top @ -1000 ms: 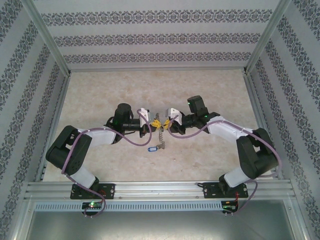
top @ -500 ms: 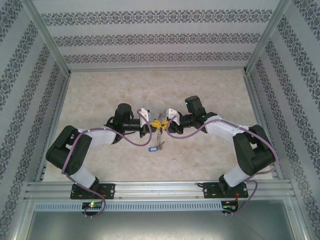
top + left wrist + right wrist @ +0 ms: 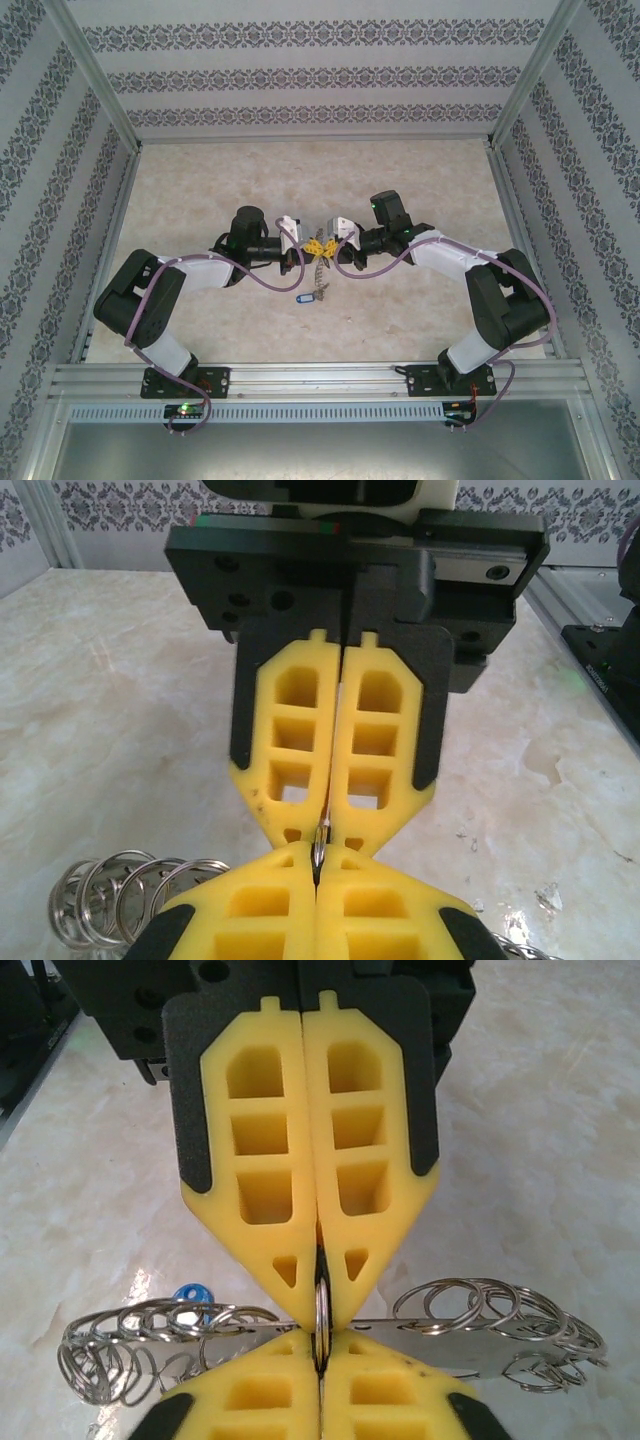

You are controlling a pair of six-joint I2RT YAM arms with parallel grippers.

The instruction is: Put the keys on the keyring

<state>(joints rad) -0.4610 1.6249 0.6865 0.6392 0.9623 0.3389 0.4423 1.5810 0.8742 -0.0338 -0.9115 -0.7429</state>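
Mid-threading, by the look of it. At the centre of the top view, raised off the counter [image 3: 200,190]: left gripper [image 3: 310,245] and right gripper [image 3: 327,243], nose to nose, yellow tips touching. Both pairs of jaws shut, each nipping the same thin wire of the keyring [image 3: 320,270] right at the tips. Seen edge-on in both wrist views as a dark sliver of metal in the seam between the pads. Below the pinch in the top view, hanging as a silvery string toward the lower centre of the frame. In the right wrist view, spreading to the left and right edges as clusters of small silvery loops, too fine to call keys or rings with certainty.

Lying flat on the counter at the lower end of that hanging string, attached to it: a blue plastic key [image 3: 305,297] tag.

Judged as the step in hand: steadying or prising the wire with two grips close together, to make or hold an opening. Cannot tell whether any gap in the wire is open.

Called for next: hold one grip firm on the wire, free the other. Little margin there: thin wire and a dangling load likely to swing or twist once one grip lets go.
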